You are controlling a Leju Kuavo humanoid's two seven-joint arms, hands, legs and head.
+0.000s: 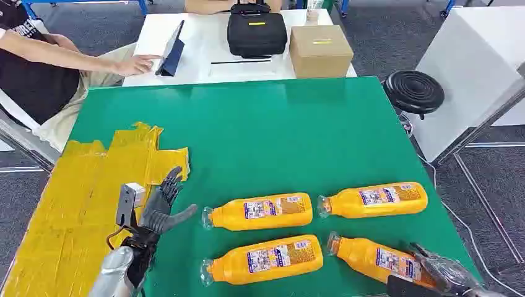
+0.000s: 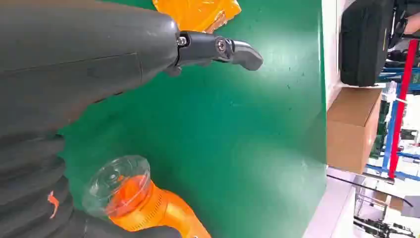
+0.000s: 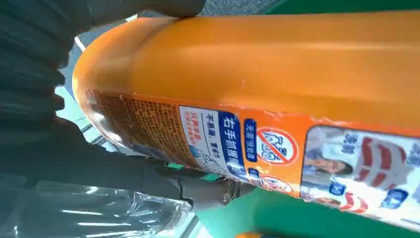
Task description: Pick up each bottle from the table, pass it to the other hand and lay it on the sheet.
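Note:
Several orange bottles with clear caps lie on the green table (image 1: 266,136): two farther ones (image 1: 260,211) (image 1: 374,199) and two nearer ones (image 1: 263,258) (image 1: 365,255). My right hand (image 1: 447,272) is wrapped around the base end of the near right bottle (image 3: 277,74), thumb on one side and fingers (image 3: 198,191) on the other; the bottle still lies on the table. My left hand (image 1: 160,207) hovers open, fingers spread, by the right edge of the yellow sheet (image 1: 74,204). The cap of one bottle (image 2: 116,183) is close to the left hand's thumb (image 2: 218,47).
Behind the green table stands a white table with a black bag (image 1: 256,31), a cardboard box (image 1: 320,51) and a tablet (image 1: 172,49). A seated person's arm (image 1: 80,59) reaches to the tablet. A black stool (image 1: 413,91) and white cabinet (image 1: 470,68) stand at the right.

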